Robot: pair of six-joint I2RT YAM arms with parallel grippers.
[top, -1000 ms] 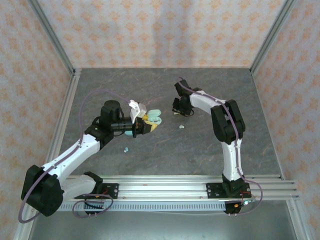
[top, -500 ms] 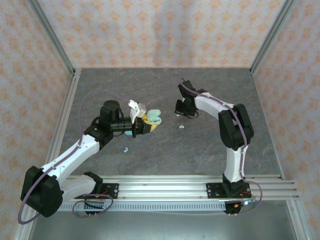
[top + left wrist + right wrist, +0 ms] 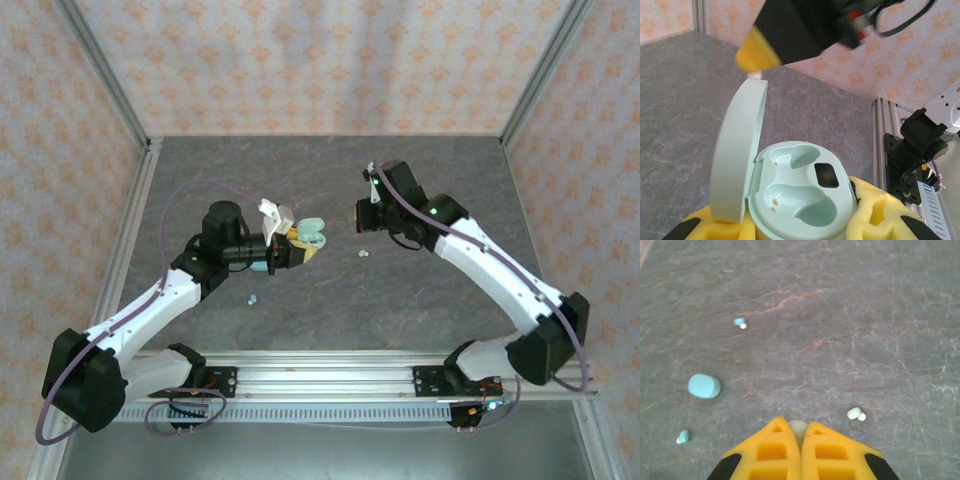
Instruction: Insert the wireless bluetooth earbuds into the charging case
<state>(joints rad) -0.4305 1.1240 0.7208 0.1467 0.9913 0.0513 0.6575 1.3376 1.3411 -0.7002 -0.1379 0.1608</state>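
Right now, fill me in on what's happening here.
The left gripper holds the mint charging case, lid open, both wells empty. The right gripper pinches a pale mint earbud near the case's lid. A loose mint earbud, two light blue earbuds and a blue case lie on the table.

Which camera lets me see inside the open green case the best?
The left wrist view. The case sits close up there, lid raised, both little pockets empty, squeezed between the yellow fingers of the left gripper. In the top view it is just a tiny pale shape at that gripper's tip.
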